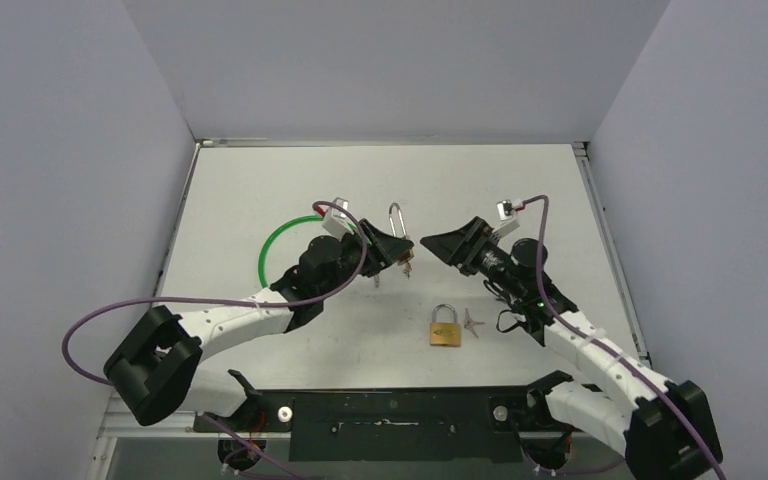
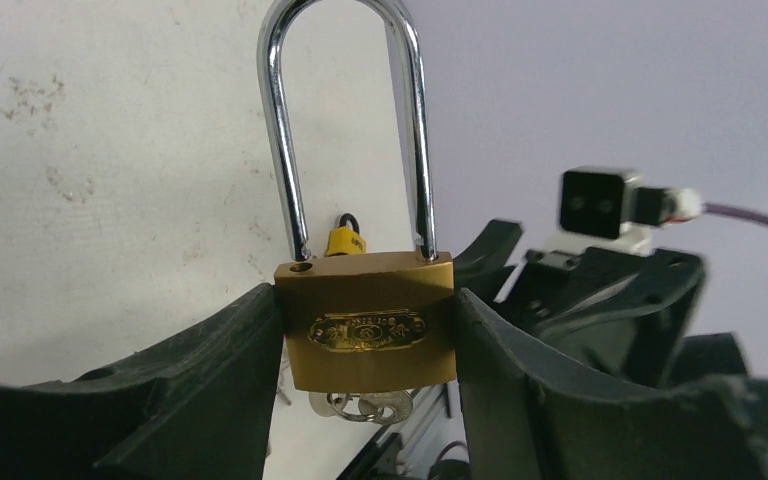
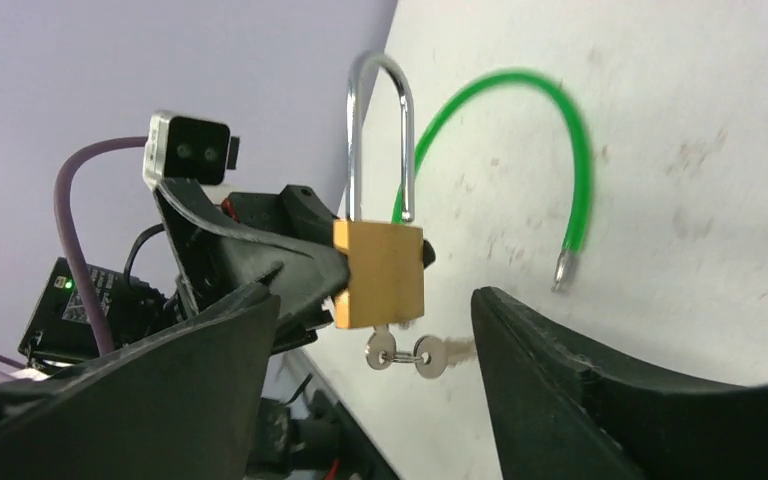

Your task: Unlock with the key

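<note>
We see our left tool [image 1: 394, 254] clamped on the brass padlock [image 2: 365, 335] above the tabletop [image 1: 260, 185] centre, key [image 3: 430, 355] hanging under it, our right tool [image 1: 436, 246] spread open alongside

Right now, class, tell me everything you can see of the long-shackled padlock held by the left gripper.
The padlock has a brass-looking block body with an oval stamped badge on its face, and a tall, shiny, steel-looking shackle. Only one shackle leg appears seated in the body, so it looks unlocked. It is held aloft and upright, its sides pinched between the black fingers of the left gripper. A silver key sits in its underside, with a second dangling beside it.
</note>
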